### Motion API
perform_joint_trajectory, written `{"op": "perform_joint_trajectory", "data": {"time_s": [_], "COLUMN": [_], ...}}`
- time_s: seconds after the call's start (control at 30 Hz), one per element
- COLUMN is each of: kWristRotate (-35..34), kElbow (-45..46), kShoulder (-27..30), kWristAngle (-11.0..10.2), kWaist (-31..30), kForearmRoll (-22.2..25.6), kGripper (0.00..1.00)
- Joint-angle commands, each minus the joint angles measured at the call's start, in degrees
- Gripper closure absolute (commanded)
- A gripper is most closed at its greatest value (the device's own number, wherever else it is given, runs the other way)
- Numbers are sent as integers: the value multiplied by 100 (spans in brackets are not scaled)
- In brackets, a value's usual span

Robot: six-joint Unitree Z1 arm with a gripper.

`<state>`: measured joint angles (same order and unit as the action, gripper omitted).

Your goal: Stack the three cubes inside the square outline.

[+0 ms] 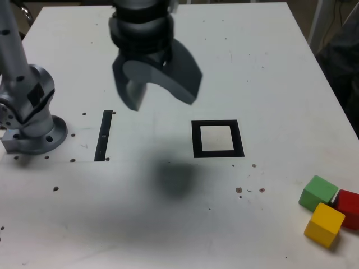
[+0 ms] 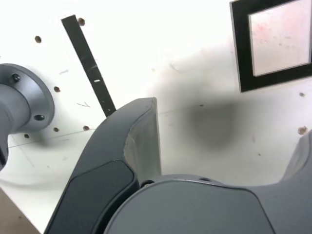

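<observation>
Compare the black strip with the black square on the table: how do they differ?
The black strip is one thin straight bar; the black square is a thick closed frame around a white centre. The strip lies near the arm's base; the square lies nearer the cubes. Both are flat, black and bare.

three cubes (image 1: 328, 207) clustered touching, well to exterior view's right of square outline (image 1: 217, 138)

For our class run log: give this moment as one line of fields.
pincer: open, empty, above table | cubes: green, red, yellow clustered, unstacked | outline: empty
</observation>
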<state>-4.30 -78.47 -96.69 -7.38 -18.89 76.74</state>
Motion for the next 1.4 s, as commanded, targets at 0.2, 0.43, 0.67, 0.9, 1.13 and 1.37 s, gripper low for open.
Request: {"op": "perform_joint_trajectory", "data": {"time_s": [0.2,0.43,0.67,0.9,1.13,1.37], "kWristRotate": [-5,-1,-1,-1,8,159], "kElbow": [-1363,-2436,-3445,-3924,-4596,-5124], "kShoulder": [-804,-1343,-1991,-2341,-2777,-3121], "kWristAngle": [-9,-35,-14,130,184,157], "kWaist": [-337,-585,-853,-947,-984,-993], "kForearmRoll": [505,993,1391,1423,1562,1664], "kGripper": [1,1,1,1,1,1]}}
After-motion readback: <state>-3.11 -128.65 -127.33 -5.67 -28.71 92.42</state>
